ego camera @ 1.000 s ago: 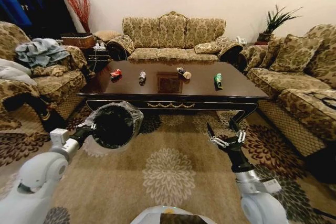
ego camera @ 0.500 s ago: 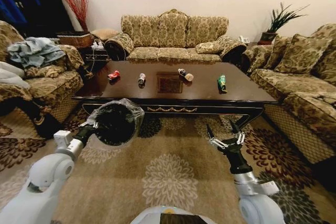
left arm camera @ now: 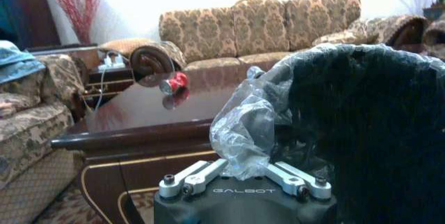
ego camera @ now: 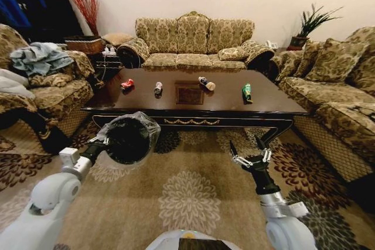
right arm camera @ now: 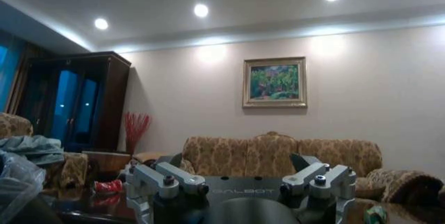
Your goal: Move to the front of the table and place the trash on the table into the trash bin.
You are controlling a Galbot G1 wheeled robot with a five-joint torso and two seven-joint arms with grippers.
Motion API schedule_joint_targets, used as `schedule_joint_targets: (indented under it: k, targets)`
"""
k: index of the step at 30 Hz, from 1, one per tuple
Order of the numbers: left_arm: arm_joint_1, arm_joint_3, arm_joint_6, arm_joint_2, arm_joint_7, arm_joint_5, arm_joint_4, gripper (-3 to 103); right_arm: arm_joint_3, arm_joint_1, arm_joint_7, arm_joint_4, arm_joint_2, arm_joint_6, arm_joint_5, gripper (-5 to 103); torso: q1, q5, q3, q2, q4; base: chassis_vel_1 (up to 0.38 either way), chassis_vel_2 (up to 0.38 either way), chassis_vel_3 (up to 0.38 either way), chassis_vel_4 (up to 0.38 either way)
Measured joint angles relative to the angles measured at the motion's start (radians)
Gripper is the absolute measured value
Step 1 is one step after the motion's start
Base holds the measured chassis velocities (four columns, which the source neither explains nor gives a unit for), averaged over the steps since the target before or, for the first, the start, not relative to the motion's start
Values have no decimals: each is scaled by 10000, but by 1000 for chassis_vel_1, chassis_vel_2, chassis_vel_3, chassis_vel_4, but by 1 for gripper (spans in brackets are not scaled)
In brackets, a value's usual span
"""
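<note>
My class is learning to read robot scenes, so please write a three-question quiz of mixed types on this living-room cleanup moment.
1. True or false: the trash bin stands on the carpet.
2. Which item lies nearest the table's left end? A) crushed red can B) green bottle C) dark bottle
3. Fill in: the right end effector is ____, holding nothing.

Key: 1 false, the left end effector holds it up. 2 A. 3 open.
</note>
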Motion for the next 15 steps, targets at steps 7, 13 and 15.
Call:
schedule_joint_targets:
  k: [7, 13, 15]
  targets:
    - [78, 185, -92, 46, 3, 72, 203, 0, 18, -53, -105, -150, 75, 85, -2, 100, 0, 0, 1, -1, 0, 0, 0, 0, 0]
    - [80, 473, -115, -232, -299, 404, 89, 0, 30, -77, -104, -91, 47, -191, -55, 100, 0, 0, 1, -1, -1, 0, 0, 0, 0]
    - [72, 552, -78, -357, -293, 618, 95, 0, 30, -8, -81, -25, 1, -243, 0, 100, 0, 0, 1, -1, 0, 0, 0, 0, 0]
